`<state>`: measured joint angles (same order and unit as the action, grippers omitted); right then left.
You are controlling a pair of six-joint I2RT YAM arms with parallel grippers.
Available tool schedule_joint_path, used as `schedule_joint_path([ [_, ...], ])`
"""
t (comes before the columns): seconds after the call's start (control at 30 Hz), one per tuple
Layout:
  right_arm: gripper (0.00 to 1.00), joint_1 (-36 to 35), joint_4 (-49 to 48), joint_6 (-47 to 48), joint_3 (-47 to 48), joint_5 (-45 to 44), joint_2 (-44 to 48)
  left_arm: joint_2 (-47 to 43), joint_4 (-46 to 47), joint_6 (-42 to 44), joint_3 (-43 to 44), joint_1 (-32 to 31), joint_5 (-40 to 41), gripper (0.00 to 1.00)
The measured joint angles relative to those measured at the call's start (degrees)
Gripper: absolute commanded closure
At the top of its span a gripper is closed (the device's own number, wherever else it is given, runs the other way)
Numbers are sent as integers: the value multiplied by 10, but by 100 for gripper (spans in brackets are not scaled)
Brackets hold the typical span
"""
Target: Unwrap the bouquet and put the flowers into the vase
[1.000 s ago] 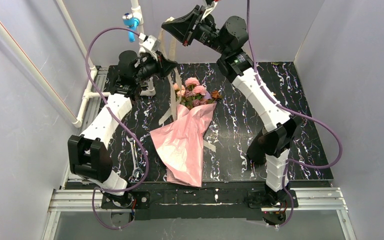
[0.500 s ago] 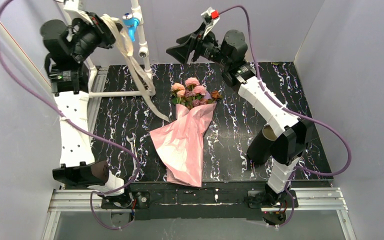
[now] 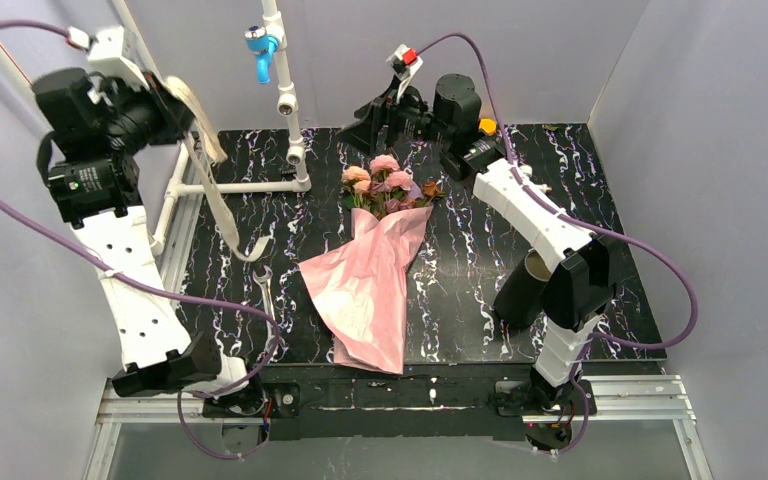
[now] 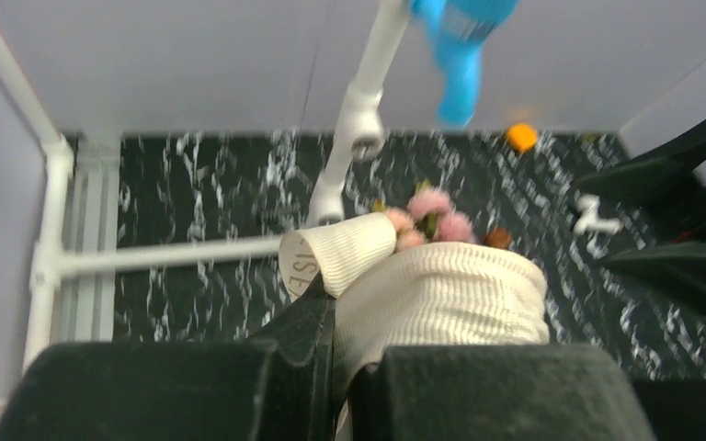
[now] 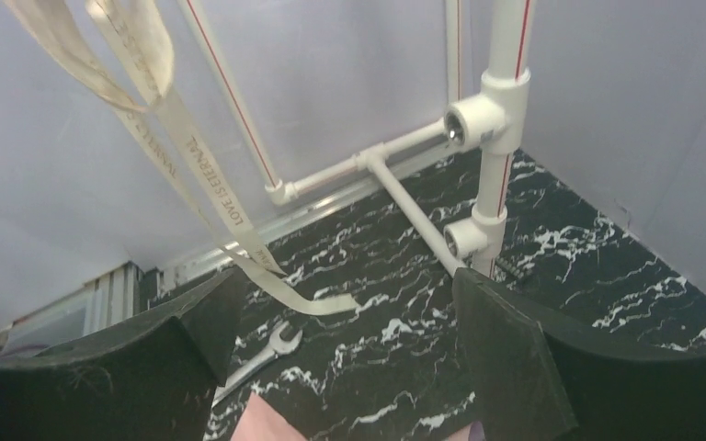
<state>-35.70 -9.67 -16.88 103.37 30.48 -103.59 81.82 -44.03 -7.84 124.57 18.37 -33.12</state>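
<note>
My left gripper (image 3: 172,100) has swung up and out to the far left. It is pressed shut on the ribbon (image 3: 222,205), which now hangs free in a long strip, its tail just reaching the table (image 3: 460,250) beside the wrench (image 3: 264,288). My right gripper (image 3: 368,112) has let go of the ribbon and stands spread wide and empty, hovering behind the flowers (image 3: 388,183).

I judge the tie is off. The bouquet (image 3: 365,285) lies loose mid-table with pink paper still round the stems, so peeling that paper comes next. First I want to drop the ribbon somewhere out of the way.

The vase (image 3: 520,295) stands at the right, close against my right arm's elbow, which partly covers it. I'd have to clear that arm before loading stems. The white pipe frame (image 3: 287,98) at the back left crowds the left arm's way back in.
</note>
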Motion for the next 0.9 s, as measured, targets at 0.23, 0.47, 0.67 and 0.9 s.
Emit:
schedule_joint_path([
  [0.23, 10, 0, 105, 84, -11, 30, 7, -41, -47, 103, -255, 3, 50, 100],
  [0.47, 16, 0, 324, 266, -68, 18, 58, -25, -82, 304, -478, 2, 90, 2],
  [0.67, 31, 0, 492, 390, -75, -79, 57, -28, -148, 438, -499, -102, -42, 2],
  [0.9, 34, -1, 550, 409, -78, -117, -13, 29, -88, 400, -531, -271, -54, 24],
])
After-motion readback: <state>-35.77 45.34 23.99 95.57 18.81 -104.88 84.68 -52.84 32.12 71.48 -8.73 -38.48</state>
